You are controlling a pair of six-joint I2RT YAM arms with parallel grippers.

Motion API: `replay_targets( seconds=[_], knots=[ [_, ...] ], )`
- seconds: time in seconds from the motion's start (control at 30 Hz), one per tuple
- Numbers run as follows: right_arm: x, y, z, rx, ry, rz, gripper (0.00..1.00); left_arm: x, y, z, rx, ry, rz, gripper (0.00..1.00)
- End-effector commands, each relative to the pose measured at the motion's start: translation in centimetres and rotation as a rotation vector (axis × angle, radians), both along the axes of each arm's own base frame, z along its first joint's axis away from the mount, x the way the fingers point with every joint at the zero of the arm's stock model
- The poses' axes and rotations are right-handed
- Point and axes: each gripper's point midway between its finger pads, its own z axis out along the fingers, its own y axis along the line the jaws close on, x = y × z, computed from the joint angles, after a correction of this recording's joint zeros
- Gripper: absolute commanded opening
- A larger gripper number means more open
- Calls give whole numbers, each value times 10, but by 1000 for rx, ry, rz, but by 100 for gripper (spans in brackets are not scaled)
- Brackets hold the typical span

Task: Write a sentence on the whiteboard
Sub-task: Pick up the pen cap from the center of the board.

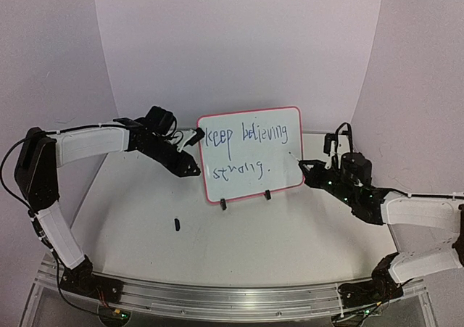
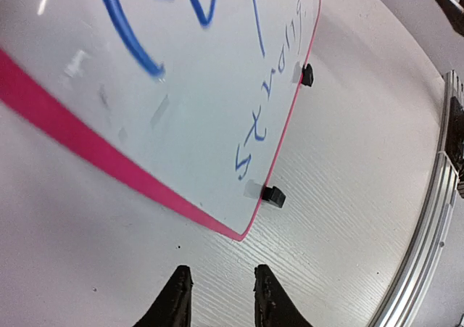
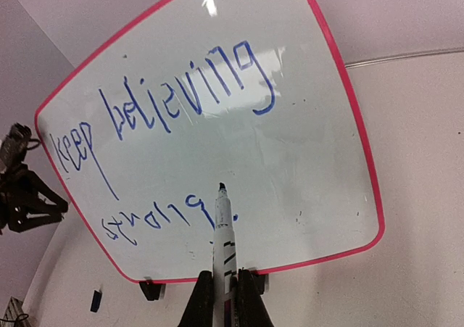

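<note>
whiteboard (image 1: 254, 156) | top line reads "keep believing" | lower line reads "strong." with a full stop | sentence (image 1: 245, 134) is in thin blue handwriting | marker (image 3: 223, 233) barrel shows dark print, too blurred to read

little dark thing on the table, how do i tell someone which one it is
Find the red-edged whiteboard standing mid-table. In front of its lower corner on the left arm's side, a small dark piece lies alone on the white tabletop. Unlike the board's two black feet, it touches nothing.
</note>
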Motion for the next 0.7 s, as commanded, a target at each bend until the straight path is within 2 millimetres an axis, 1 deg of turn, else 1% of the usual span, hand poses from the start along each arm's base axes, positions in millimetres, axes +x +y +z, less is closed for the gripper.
replay_targets(
  seconds=[0.0, 0.13, 0.2, 0.3, 0.4, 0.43, 0.47, 0.57, 0.6, 0.63, 0.67],
  knots=[
    [-4, -16, 10, -56, -42, -53, 0, -10, 12, -16, 72, 34, 17, 33],
    [-8, -21, 21, -61, -73, -58, 0, -13, 15, -7, 42, 15, 42, 37],
    [-10, -22, 24, -62, -82, -57, 0, -15, 15, -1, 19, 7, 57, 41],
    [-13, -24, 26, -64, -87, -57, 0, -17, 19, 4, 5, 4, 91, 47],
    [-16, -27, 27, -69, -92, -57, 0, -23, 28, 7, -19, 7, 149, 53],
    [-17, -27, 27, -72, -92, -56, 0, -27, 34, 9, -38, 20, 200, 55],
    [-17, -27, 27, -73, -91, -56, 0, -27, 36, 9, -39, 19, 214, 55],
    [-18, -26, 26, -80, -86, -46, 0, -33, 51, 8, -83, 48, 352, 56],
    [-18, -26, 25, -82, -83, -46, 0, -34, 59, 5, -98, 68, 424, 57],
    [-18, -26, 25, -82, -82, -44, 0, -35, 61, 4, -101, 73, 442, 57],
    [-18, -26, 24, -82, -79, -44, 0, -37, 71, -6, -111, 120, 545, 57]
  ],
)
